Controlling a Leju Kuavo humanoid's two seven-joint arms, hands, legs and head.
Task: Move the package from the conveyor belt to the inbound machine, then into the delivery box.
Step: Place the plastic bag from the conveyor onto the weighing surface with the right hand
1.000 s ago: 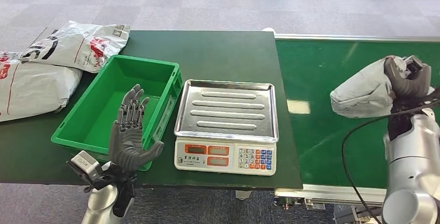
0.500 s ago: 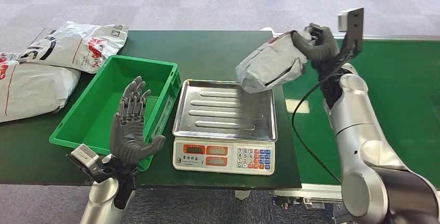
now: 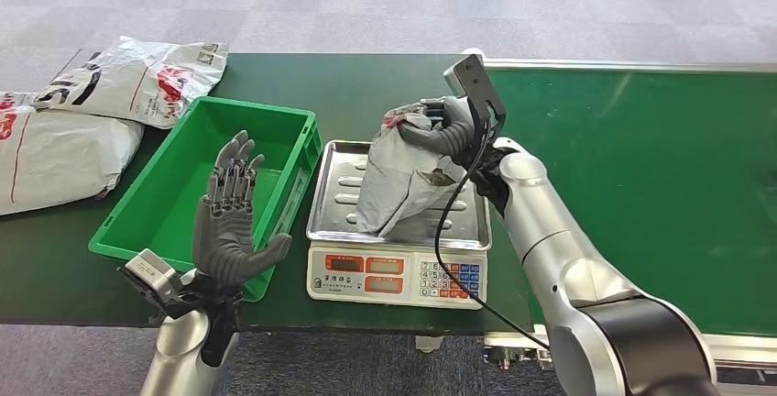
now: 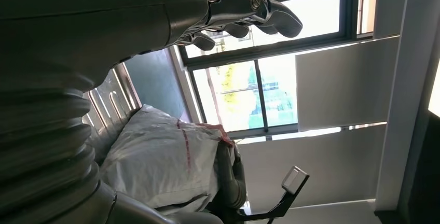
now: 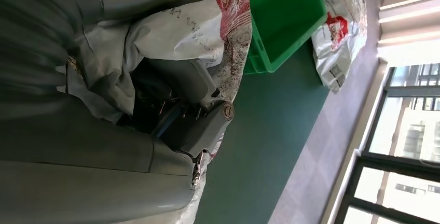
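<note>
The right hand grips the grey package, fingers wrapped around its far end, on the scale. The left hand is raised near the green box, fingers spread wide, holding nothing.

Count of items in the head view. Packages: three. One package stands on the scale tray, held by the right hand; two further packages lie at ten o'clock on the dark table. Green bins: one. Weighing scales: one, with one steel tray. Conveyor belts: one, at three o'clock. Robot hands: two, the left hand empty.
</note>
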